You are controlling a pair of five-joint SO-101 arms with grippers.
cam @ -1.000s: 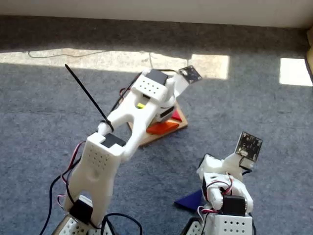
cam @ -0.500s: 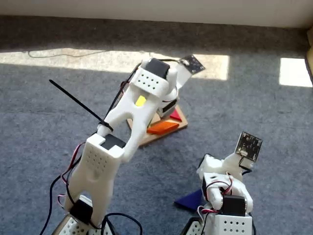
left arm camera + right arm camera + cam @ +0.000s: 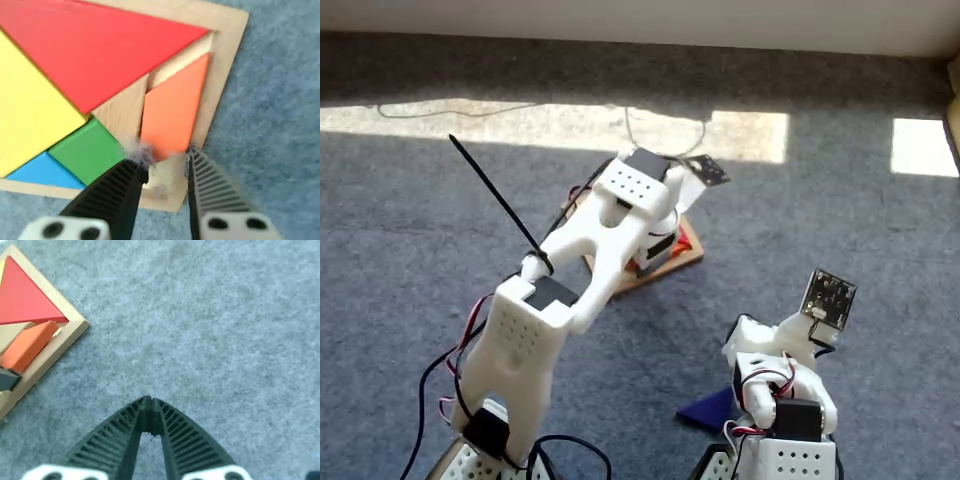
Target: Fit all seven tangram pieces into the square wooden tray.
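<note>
The square wooden tray (image 3: 227, 75) lies on the grey carpet and holds a red triangle (image 3: 110, 55), a yellow piece (image 3: 30, 115), a green piece (image 3: 87, 152) and a light blue piece (image 3: 35, 172). An orange parallelogram (image 3: 172, 110) lies along the tray's rim. My left gripper (image 3: 166, 159) is open, low over the tray, with its fingertips on either side of the orange piece's end. In the high view that arm covers most of the tray (image 3: 685, 255). My right gripper (image 3: 148, 402) is shut over bare carpet, away from the tray (image 3: 65, 337). A dark blue triangle (image 3: 708, 410) lies on the carpet beside the right arm's base.
A thin black strip (image 3: 495, 195) sticks up from the left arm. Loose cables (image 3: 430, 375) trail beside its base. Sunlit patches (image 3: 520, 125) cross the carpet behind the tray. Open carpet lies between the tray and the right arm.
The left arm rose off the tray half a second ago and has come back down onto the orange piece's end. The right arm has kept still.
</note>
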